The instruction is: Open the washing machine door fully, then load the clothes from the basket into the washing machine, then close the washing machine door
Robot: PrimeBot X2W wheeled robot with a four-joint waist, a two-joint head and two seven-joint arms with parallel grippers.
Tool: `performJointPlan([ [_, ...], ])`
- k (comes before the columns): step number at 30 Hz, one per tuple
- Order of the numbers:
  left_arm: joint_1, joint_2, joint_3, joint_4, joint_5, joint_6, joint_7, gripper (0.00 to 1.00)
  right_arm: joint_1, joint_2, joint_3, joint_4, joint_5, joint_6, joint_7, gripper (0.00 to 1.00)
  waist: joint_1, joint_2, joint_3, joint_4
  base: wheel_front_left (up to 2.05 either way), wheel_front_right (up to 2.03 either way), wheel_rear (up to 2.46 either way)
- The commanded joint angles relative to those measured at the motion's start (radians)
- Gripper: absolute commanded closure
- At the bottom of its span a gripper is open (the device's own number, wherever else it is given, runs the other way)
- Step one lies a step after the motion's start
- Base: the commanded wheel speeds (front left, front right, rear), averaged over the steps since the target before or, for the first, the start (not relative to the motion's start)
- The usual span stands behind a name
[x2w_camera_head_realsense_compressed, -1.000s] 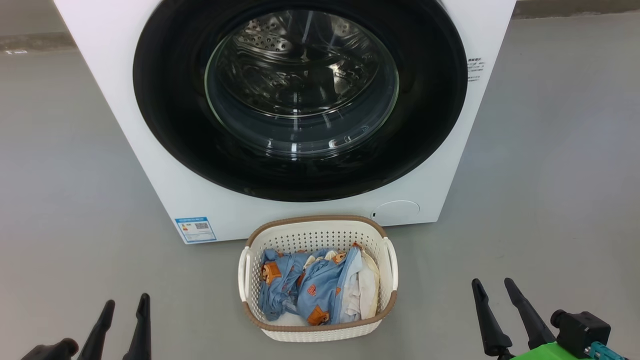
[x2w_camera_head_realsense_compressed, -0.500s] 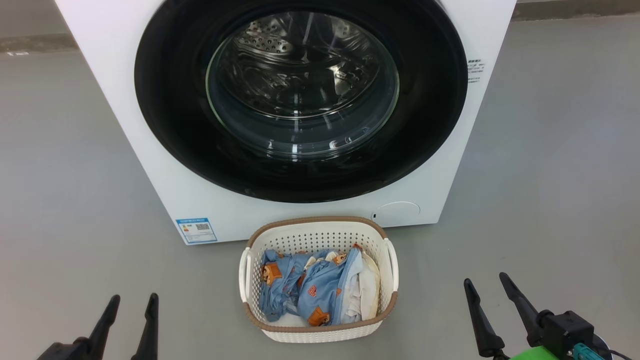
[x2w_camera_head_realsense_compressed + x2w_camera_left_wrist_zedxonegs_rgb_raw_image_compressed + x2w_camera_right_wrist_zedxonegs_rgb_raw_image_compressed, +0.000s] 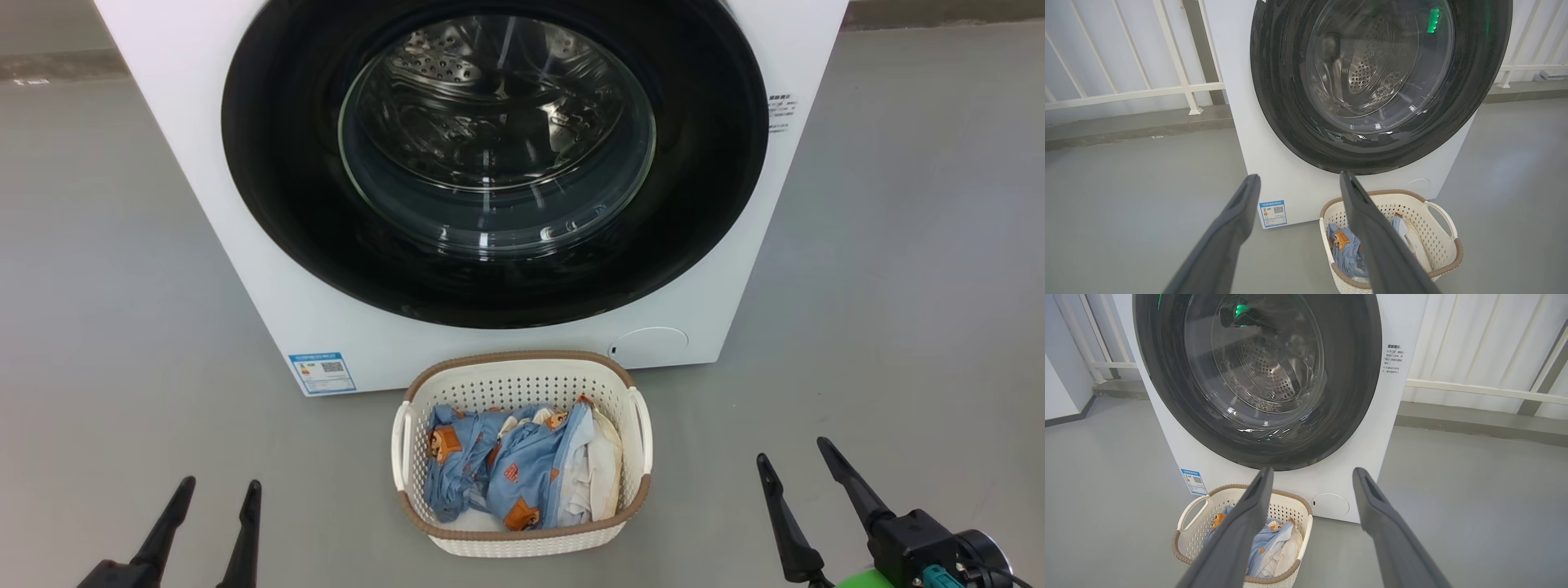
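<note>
The white washing machine [image 3: 204, 163] stands ahead with its round black-ringed door [image 3: 277, 196] shut; the steel drum shows through the glass. On the floor in front sits the cream basket [image 3: 522, 363] holding light blue clothes [image 3: 506, 469] with orange patches and some cream cloth. My left gripper [image 3: 219, 483] hangs open at the lower left, well left of the basket. At the lower right my right gripper [image 3: 790, 451] is open too, right of the basket. Both are empty. The wrist views show the door [image 3: 1282, 102] [image 3: 1355, 375], the basket [image 3: 1437, 212] [image 3: 1192, 506] and the open grippers [image 3: 1300, 179] [image 3: 1312, 473].
Grey floor [image 3: 898, 286] spreads on both sides of the machine. A white railing [image 3: 1167, 61] and a low kerb run behind it on the left, and pale wall panels with a rail [image 3: 1474, 388] on the right. A blue label [image 3: 321, 372] sits low on the machine's front.
The right gripper has risen a little in the head view and drifted slightly left; the left gripper has shifted a little right. Basket, clothes and door are as before.
</note>
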Motion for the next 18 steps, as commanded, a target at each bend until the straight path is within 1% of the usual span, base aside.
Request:
performJointPlan([
  [1,-0.015,0.028,0.035,-0.026,0.01,-0.003,-0.012,0.0,-0.008,-0.012,0.019,-0.026,-0.005,-0.001,-0.012,0.0,-0.0001,0.0,0.0,0.0,0.0,0.0,0.0],
  [6,-0.015,0.029,0.042,-0.012,0.0,-0.003,-0.012,0.0,-0.007,-0.012,0.001,-0.018,-0.002,-0.001,-0.012,0.0,-0.0001,0.0,-0.001,-0.002,0.0,0.0,0.0],
  [18,-0.017,0.032,0.046,0.003,0.0,-0.003,-0.012,0.0,-0.003,-0.012,-0.003,-0.019,0.011,-0.001,-0.012,0.0,-0.0001,0.0,-0.001,-0.006,0.04,0.04,-0.09],
])
